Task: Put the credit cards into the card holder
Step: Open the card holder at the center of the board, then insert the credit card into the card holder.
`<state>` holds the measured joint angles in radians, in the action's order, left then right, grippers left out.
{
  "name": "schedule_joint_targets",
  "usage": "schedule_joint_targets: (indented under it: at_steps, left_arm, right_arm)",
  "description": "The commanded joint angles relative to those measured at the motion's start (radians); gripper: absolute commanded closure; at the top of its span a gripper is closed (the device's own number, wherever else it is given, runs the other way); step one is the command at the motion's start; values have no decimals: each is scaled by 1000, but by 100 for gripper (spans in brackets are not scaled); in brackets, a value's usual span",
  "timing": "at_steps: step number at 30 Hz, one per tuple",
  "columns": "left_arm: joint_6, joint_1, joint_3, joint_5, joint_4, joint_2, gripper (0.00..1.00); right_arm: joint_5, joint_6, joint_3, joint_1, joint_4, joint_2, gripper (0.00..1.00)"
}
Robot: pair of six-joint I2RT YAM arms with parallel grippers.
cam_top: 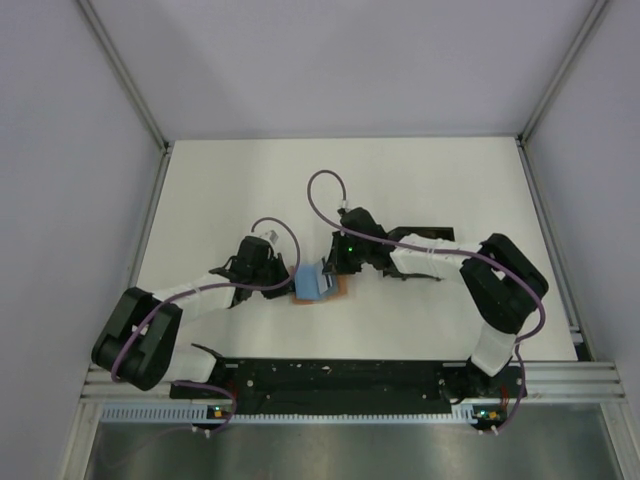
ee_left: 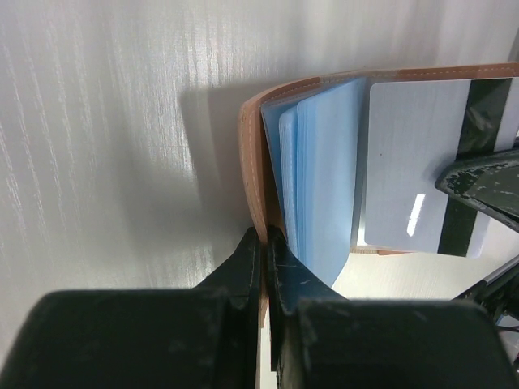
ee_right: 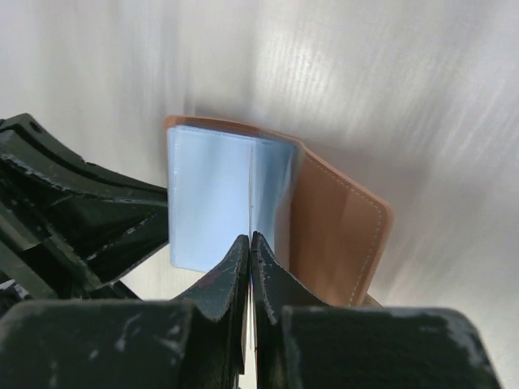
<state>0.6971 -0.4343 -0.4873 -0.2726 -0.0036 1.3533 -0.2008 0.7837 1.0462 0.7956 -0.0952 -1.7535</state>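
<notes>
card holder [cam_top: 312,287] opened on table [cam_top: 400,180], tan cover [ee_left: 253,162] pinched at 9 o'clock by left gripper [ee_left: 263,243], light blue card [ee_left: 409,174] clamped edge-on in right gripper [ee_right: 250,247], held against pale blue sleeves [ee_left: 316,178]

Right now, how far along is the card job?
Done: card holder is opened, left claw shut on its tan cover. In hand: right claw pinches a pale card edge-on at the blue sleeves; not seated yet as far as I can tell. Left: slide it in. No second card visible.
</notes>
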Motion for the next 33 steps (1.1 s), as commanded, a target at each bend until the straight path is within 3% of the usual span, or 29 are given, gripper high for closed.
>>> schedule_joint_targets:
  at_steps: [1, 17, 33]
  left_arm:
    - [-13, 0, 12, 16, 19, 10, 100]
    - [-11, -3, 26, 6, 34, 32, 100]
    - [-15, -3, 27, -7, 40, 37, 100]
  right_arm:
    - [61, 41, -41, 2, 43, 9, 100]
    - [-61, 178, -161, -21, 279, -40, 100]
    - [9, 192, -195, -27, 304, -86, 100]
